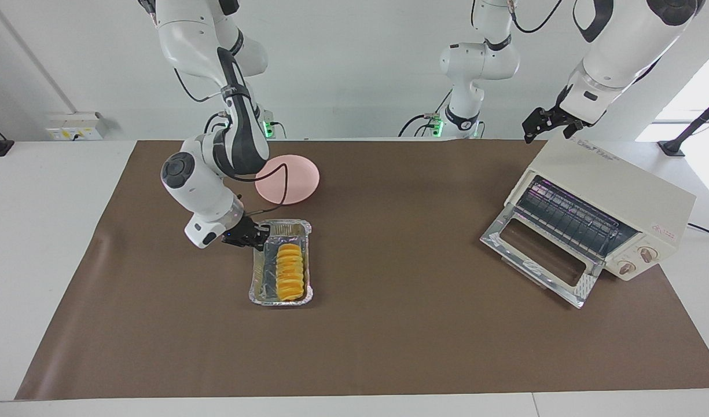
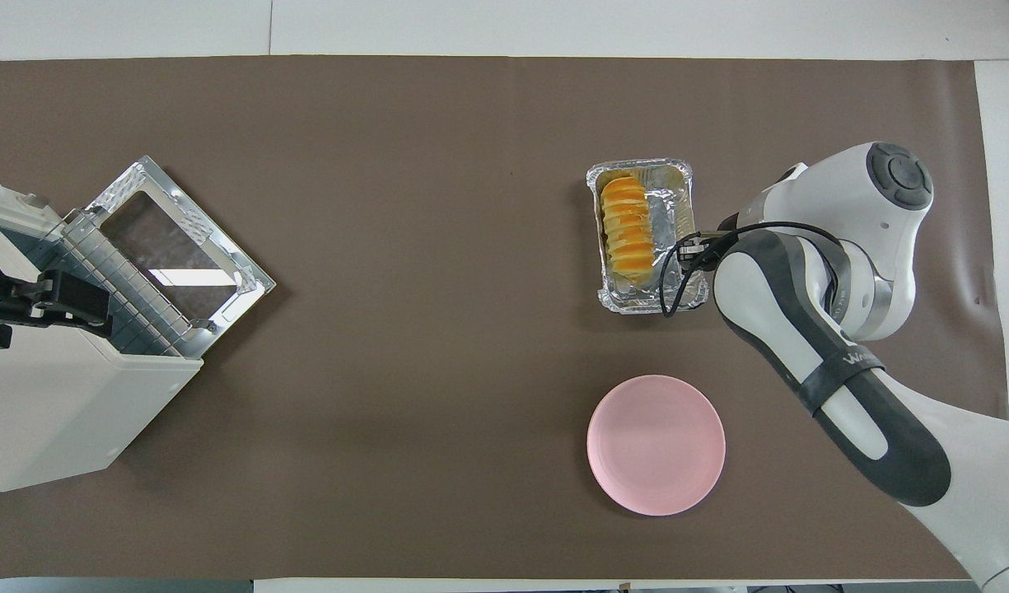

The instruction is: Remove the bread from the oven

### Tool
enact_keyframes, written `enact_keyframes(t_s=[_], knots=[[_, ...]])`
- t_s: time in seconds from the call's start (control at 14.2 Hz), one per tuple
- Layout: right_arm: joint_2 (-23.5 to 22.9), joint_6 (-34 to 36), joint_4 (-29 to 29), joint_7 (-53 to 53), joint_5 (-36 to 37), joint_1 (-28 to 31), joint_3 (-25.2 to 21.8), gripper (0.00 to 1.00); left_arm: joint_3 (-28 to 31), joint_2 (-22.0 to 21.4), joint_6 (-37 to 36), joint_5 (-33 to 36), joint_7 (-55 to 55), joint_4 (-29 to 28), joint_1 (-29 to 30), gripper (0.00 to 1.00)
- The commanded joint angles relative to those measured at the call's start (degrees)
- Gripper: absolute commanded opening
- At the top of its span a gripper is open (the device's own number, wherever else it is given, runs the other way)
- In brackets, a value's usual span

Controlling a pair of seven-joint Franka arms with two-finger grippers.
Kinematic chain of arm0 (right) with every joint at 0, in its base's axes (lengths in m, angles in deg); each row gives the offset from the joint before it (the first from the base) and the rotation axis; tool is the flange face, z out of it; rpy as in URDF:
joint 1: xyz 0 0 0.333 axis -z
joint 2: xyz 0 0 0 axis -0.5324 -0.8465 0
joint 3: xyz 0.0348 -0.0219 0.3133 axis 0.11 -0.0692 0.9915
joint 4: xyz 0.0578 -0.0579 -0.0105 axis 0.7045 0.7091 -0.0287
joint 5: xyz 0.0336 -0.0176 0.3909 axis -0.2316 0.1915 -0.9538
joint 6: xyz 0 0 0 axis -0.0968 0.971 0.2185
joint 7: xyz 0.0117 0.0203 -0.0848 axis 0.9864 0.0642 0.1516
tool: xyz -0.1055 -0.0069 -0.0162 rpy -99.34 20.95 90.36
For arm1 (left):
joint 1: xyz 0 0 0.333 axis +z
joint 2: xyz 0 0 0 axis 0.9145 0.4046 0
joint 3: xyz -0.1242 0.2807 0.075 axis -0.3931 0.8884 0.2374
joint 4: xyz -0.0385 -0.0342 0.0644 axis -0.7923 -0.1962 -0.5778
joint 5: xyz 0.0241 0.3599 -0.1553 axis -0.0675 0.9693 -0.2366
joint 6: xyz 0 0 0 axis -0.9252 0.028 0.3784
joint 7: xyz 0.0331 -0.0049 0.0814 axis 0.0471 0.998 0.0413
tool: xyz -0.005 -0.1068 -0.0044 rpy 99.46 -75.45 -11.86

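The bread (image 1: pixel 289 271) (image 2: pixel 626 233), a ridged golden-yellow loaf, lies in a crinkled foil tray (image 1: pixel 282 302) (image 2: pixel 648 306) on the brown mat, farther from the robots than the pink plate. My right gripper (image 1: pixel 260 236) (image 2: pixel 692 245) is low at the tray's rim on the right arm's side, shut on that rim. The cream oven (image 1: pixel 609 185) (image 2: pixel 59 395) stands at the left arm's end with its glass door (image 1: pixel 533 255) (image 2: pixel 175 247) dropped open and only its wire rack showing inside. Over the oven's top waits my left gripper (image 1: pixel 542 124) (image 2: pixel 51 298), open and holding nothing.
A pink plate (image 1: pixel 293 179) (image 2: pixel 656 445) sits bare on the mat between the tray and the right arm's base. The right arm's cable loops over the tray's rim. Brown mat (image 1: pixel 389 324) covers most of the white table.
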State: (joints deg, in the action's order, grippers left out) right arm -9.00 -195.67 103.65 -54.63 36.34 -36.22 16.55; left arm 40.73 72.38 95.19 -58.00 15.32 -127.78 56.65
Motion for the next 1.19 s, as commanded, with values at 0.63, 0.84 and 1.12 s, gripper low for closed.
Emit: enact_keyframes(t_s=[0.63,0.84,1.12], knots=[[1.7,-1.3,-3.1,-7.6,4.2,-7.4,0.6,1.0,0.2,-0.8,0.3,0.9,-0.1,-0.4,-0.1,1.0],[0.1,-4.2,-2.2,-8.3,4.2,-7.5,0.6,1.0,0.2,-0.8,0.3,0.9,-0.1,-0.4,-0.1,1.0],[-1.4,-7.9,-1.5,-8.3,4.1,-7.3,0.7,0.99,0.2,-0.8,0.3,0.9,-0.1,-0.4,-0.1,1.0]])
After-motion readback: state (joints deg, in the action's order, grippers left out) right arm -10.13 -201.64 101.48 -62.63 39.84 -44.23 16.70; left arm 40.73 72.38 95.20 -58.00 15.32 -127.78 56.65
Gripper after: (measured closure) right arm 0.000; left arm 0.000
